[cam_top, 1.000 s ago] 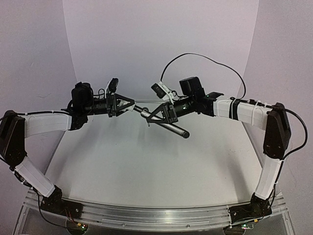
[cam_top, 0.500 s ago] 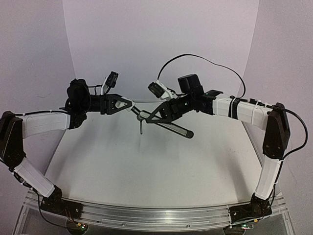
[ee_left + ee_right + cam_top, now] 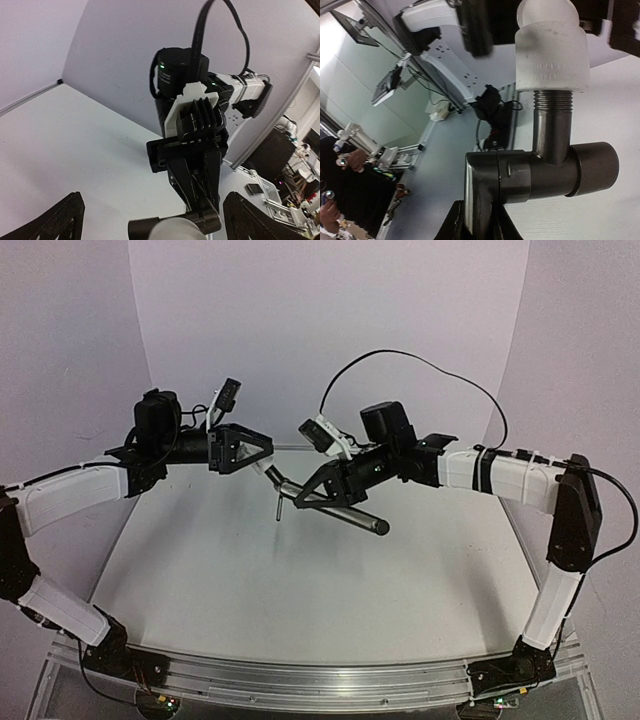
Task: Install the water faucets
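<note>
The black metal faucet (image 3: 340,510) hangs above the table, its thin handle (image 3: 279,508) pointing down. My right gripper (image 3: 305,492) is shut on its body. A small white plastic fitting (image 3: 268,472) sits on the faucet's threaded end. In the right wrist view the white fitting (image 3: 552,55) tops the threaded neck of the faucet (image 3: 540,170), whose body is clamped in my right gripper (image 3: 477,220). My left gripper (image 3: 262,455) stands open around the fitting. In the left wrist view its fingers (image 3: 55,220) are spread wide of the white fitting (image 3: 175,231), not touching it.
The white table (image 3: 300,590) lies below both arms, with white walls behind it. A black cable (image 3: 420,360) loops above the right arm. The metal rail (image 3: 300,680) with the arm bases runs along the near edge.
My left gripper has opened and let go of the white fitting, and the left arm has lifted a little. The faucet's handle has swung to point down.
</note>
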Robot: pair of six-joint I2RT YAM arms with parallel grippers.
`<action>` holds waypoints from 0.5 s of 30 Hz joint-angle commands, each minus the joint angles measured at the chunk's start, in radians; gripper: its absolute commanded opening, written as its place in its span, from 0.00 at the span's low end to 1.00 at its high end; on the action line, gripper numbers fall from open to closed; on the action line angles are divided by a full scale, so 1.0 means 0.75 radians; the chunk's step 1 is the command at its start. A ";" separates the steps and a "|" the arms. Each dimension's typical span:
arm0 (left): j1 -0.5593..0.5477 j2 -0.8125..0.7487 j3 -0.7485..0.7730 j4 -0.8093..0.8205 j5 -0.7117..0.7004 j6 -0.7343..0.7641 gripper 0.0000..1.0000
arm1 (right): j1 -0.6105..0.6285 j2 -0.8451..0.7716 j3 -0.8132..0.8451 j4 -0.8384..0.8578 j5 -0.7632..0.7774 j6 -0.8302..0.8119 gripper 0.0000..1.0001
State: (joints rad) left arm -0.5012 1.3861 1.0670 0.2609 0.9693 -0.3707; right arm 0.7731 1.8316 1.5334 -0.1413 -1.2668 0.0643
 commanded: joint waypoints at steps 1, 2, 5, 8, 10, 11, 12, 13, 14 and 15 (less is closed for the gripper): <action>0.016 -0.191 -0.028 -0.121 -0.295 -0.004 1.00 | -0.027 -0.075 0.044 -0.152 0.379 -0.339 0.00; 0.016 -0.213 -0.027 -0.157 -0.353 -0.020 1.00 | -0.027 -0.063 0.062 -0.195 0.467 -0.367 0.00; 0.018 -0.244 -0.006 -0.288 -0.515 -0.070 1.00 | -0.027 -0.047 0.086 -0.267 0.706 -0.429 0.00; 0.022 -0.226 0.066 -0.474 -0.674 -0.152 1.00 | -0.027 -0.050 0.080 -0.284 0.894 -0.492 0.00; 0.025 -0.196 0.100 -0.549 -0.747 -0.249 0.99 | -0.019 -0.059 0.070 -0.285 1.012 -0.547 0.00; 0.028 -0.176 0.118 -0.582 -0.767 -0.308 0.98 | -0.010 -0.063 0.064 -0.284 1.073 -0.581 0.00; 0.031 -0.148 0.138 -0.608 -0.777 -0.373 0.96 | 0.003 -0.065 0.058 -0.284 1.143 -0.623 0.00; 0.034 -0.118 0.157 -0.623 -0.769 -0.437 0.95 | 0.021 -0.062 0.057 -0.284 1.219 -0.663 0.00; 0.037 -0.086 0.171 -0.627 -0.745 -0.507 0.94 | 0.039 -0.057 0.058 -0.284 1.285 -0.702 0.00; 0.042 -0.056 0.183 -0.621 -0.712 -0.570 0.92 | 0.059 -0.049 0.061 -0.284 1.379 -0.742 0.00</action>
State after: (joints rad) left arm -0.4828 1.2663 1.1229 -0.1155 0.4751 -0.5808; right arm 0.7646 1.8282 1.5314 -0.4186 -0.5068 -0.3245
